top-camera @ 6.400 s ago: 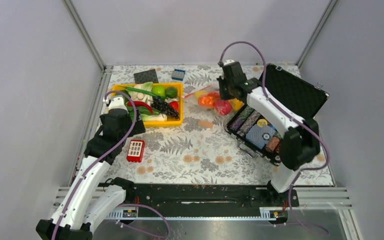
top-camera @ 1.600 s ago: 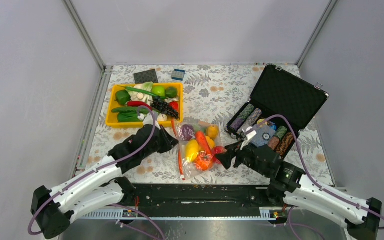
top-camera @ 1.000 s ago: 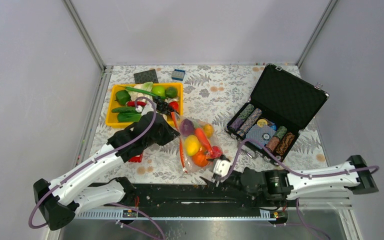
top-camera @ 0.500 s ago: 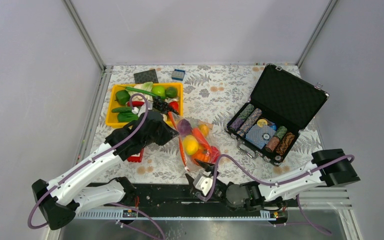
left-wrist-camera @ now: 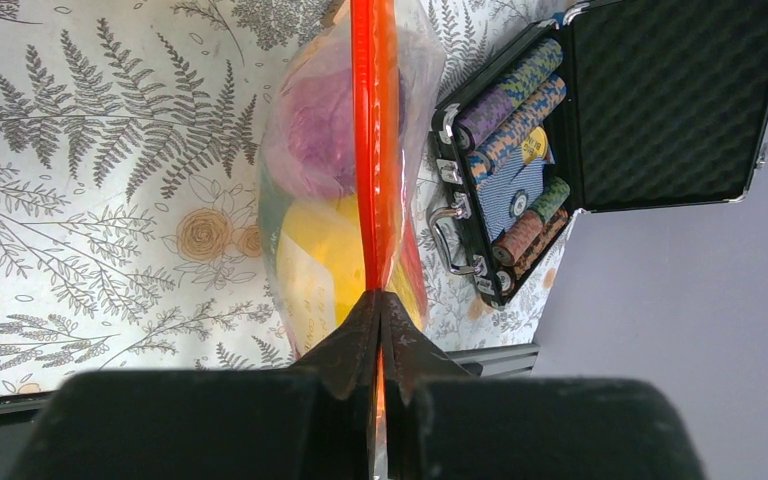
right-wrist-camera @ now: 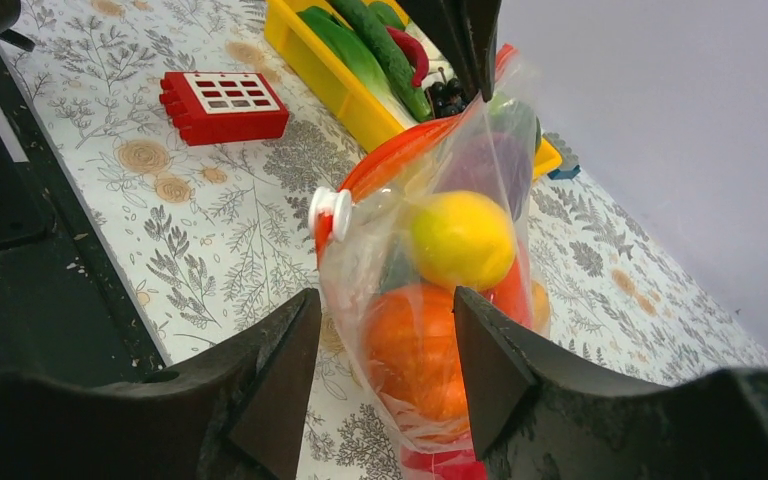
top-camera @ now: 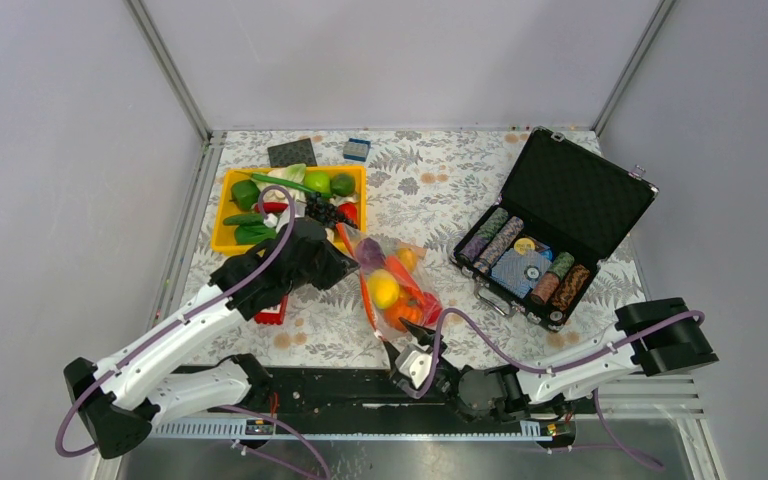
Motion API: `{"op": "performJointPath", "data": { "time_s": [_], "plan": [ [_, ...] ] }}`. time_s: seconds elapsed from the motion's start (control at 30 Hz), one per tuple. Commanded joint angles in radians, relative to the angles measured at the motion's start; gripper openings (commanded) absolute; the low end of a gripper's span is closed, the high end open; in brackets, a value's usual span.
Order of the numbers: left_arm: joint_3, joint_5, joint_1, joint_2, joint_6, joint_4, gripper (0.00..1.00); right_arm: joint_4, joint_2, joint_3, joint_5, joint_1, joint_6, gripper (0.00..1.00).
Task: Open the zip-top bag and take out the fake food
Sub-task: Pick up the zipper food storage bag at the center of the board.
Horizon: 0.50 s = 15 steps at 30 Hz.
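Left gripper (left-wrist-camera: 376, 300): clenched partway along the bag's red-orange zip strip (left-wrist-camera: 373, 150); the strip runs straight out from between the closed fingertips.
Right gripper (right-wrist-camera: 384, 305): jaws apart, raised above the near edge of the table, pointing at the bag's near end. In the right wrist view the bag shows between the two fingers; whether either finger touches the plastic cannot be told.
Bag (top-camera: 395, 285): clear and crinkly, in the front middle of the table (top-camera: 430, 190), between the yellow tray and the black case, with its zip side toward the left arm. Whether its underside rests on the table is not clear.
Zip: the strip looks closed along its length; a small white slider (right-wrist-camera: 335, 212) sits at the end nearer the right gripper.
Food: all of it inside the bag. A purple onion (left-wrist-camera: 315, 130) lies toward the far end, a yellow round piece (right-wrist-camera: 460, 238) in the middle, and an orange pumpkin (right-wrist-camera: 410, 350) at the near end.
Yellow tray (top-camera: 222, 215): far left, holding green and red vegetables.
Black case (top-camera: 580, 190): right of the bag, lid up, with rolls of chips (top-camera: 495, 235) inside.
Red block (right-wrist-camera: 222, 100): on the table by the left arm.
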Motion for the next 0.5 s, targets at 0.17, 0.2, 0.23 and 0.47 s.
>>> {"op": "performJointPath", "data": {
  "time_s": [0.17, 0.2, 0.23, 0.47],
  "plan": [
    [0.069, 0.029, -0.003, 0.012, -0.012, 0.032, 0.00, 0.132, 0.044, -0.002, 0.063, 0.007, 0.003, 0.53],
    [0.068, 0.033, -0.004, 0.013, -0.013, 0.036, 0.00, 0.144, 0.051, 0.002, 0.064, 0.007, -0.003, 0.52],
    [0.065, 0.039, -0.003, 0.012, -0.015, 0.039, 0.00, 0.152, 0.058, 0.004, 0.066, 0.007, -0.008, 0.49],
    [0.047, 0.056, -0.004, 0.005, -0.017, 0.053, 0.00, 0.194, 0.058, 0.007, 0.102, 0.007, -0.006, 0.34]
  ]
}}
